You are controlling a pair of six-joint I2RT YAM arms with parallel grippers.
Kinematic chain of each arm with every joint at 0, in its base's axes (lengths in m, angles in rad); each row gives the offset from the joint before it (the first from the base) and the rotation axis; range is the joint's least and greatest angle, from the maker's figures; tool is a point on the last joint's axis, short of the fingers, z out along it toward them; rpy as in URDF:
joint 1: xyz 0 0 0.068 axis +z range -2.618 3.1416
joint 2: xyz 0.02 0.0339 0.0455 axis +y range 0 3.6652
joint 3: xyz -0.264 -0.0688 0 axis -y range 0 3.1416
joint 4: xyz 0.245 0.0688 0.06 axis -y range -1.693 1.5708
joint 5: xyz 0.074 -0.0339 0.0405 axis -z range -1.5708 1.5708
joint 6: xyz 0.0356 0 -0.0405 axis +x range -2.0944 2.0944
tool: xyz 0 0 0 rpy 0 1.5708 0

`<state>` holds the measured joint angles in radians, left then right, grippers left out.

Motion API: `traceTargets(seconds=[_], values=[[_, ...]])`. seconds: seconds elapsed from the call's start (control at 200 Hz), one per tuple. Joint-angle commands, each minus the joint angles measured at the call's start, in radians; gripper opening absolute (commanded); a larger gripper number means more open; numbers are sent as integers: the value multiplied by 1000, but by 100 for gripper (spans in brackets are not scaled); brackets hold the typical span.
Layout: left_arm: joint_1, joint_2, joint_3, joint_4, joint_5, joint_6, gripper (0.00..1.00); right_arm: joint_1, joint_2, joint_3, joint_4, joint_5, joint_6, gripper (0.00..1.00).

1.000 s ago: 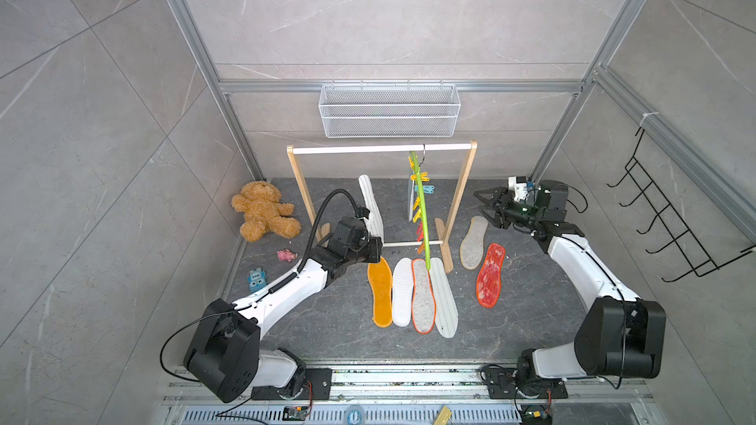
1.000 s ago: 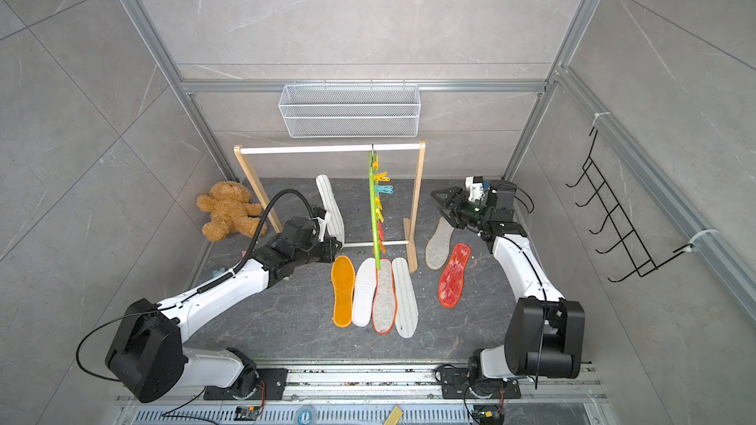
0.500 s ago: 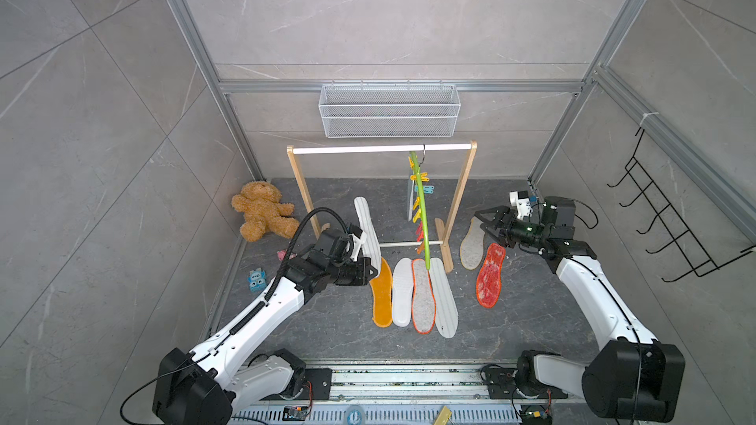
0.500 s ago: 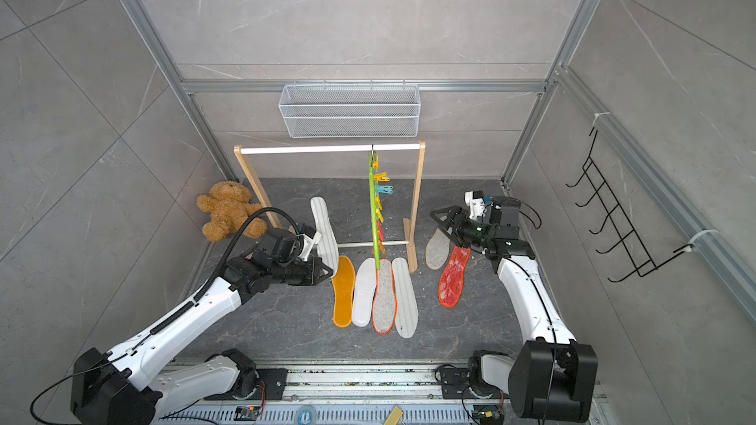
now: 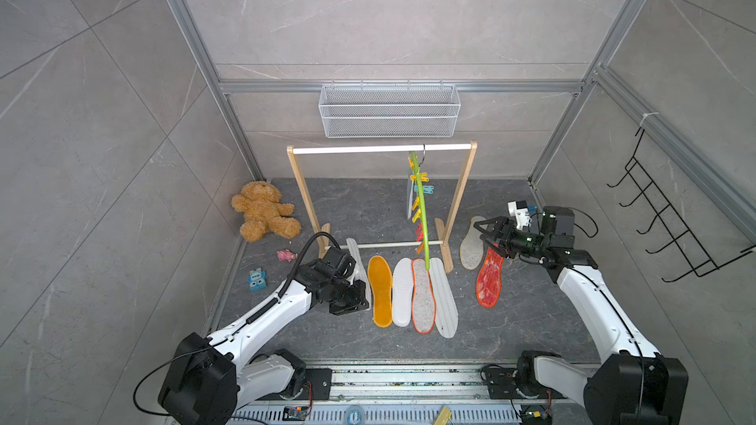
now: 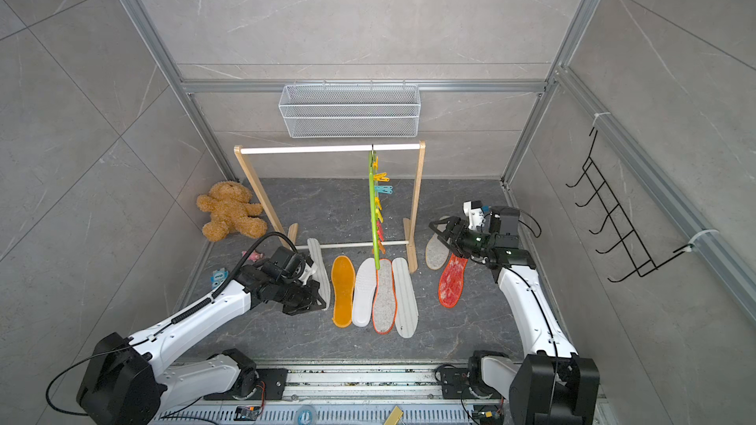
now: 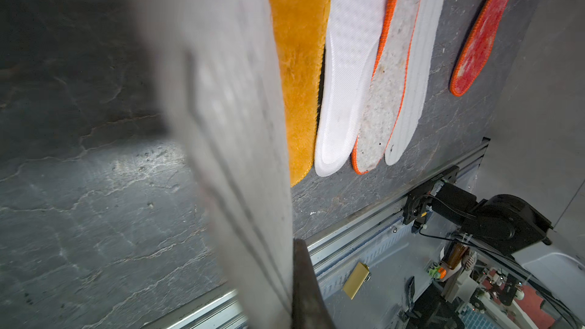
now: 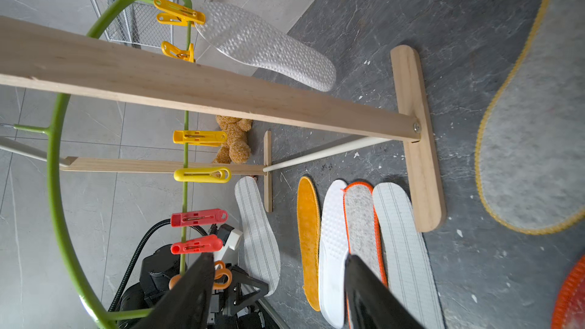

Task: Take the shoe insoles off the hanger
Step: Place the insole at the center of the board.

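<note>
In a top view, the left gripper [image 6: 321,300] is pinching the near end of a pale striped insole [image 6: 318,259] stretching alongside the orange-yellow insole [image 6: 343,292]. The white insole [image 6: 364,292], orange-rimmed grey insole [image 6: 383,304] and second striped insole [image 6: 406,300] are lying below the lime-green hanger [image 6: 373,214], which is hanging from the wooden rack [image 6: 416,198]. The right gripper [image 6: 439,237] is hovering, jaws spread, over the felt insole [image 6: 434,255] and red mesh insole [image 6: 452,284].

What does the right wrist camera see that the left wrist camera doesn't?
Only the right wrist view shows the green hanger, its clips, a bumpy insole clipped on, and the teddy bear. Only the left wrist view shows the right arm's base and a small gold tab. Both show the orange insole, white insole, red insole and both striped insoles.
</note>
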<state>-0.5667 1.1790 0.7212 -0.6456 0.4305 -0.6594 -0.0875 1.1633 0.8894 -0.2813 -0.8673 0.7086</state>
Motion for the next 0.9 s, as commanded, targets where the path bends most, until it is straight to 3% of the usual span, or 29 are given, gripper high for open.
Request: traceTargets(seconds=[0.0,0.499,0.894], values=[[1,27,-33,12,34,-26,0,-1,-16,-15,-9,-24,-23,68],[2,135,-42,25,63,14,0,-1,1,-16,11,-35,-13,68],[2,183,-26,-14,-17,11,0,-1,9,-15,37,-46,5,67]])
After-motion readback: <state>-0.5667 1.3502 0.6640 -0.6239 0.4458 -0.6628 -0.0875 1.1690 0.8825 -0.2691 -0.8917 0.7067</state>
